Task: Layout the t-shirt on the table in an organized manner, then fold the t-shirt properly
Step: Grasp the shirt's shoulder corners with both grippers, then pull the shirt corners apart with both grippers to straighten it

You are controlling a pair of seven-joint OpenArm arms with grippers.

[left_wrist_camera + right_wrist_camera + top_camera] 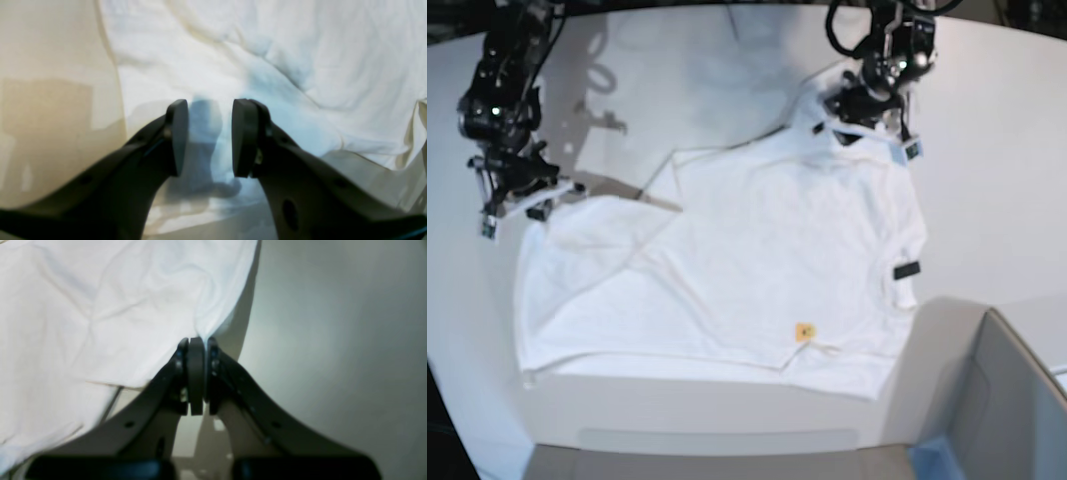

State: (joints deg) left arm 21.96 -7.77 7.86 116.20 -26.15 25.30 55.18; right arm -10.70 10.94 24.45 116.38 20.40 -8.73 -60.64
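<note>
The white t-shirt lies spread on the white table, plain side up, with a small yellow star and a black tag showing; the big letter prints are hidden. My right gripper is at the shirt's left corner. In the right wrist view the gripper is shut on the shirt's edge. My left gripper is at the shirt's far right corner. In the left wrist view it is open, jaws apart over wrinkled cloth, holding nothing.
A grey box with a blue corner stands at the near right, close to the shirt's hem. Bare tabletop shows left of the shirt in the left wrist view and right of it in the right wrist view.
</note>
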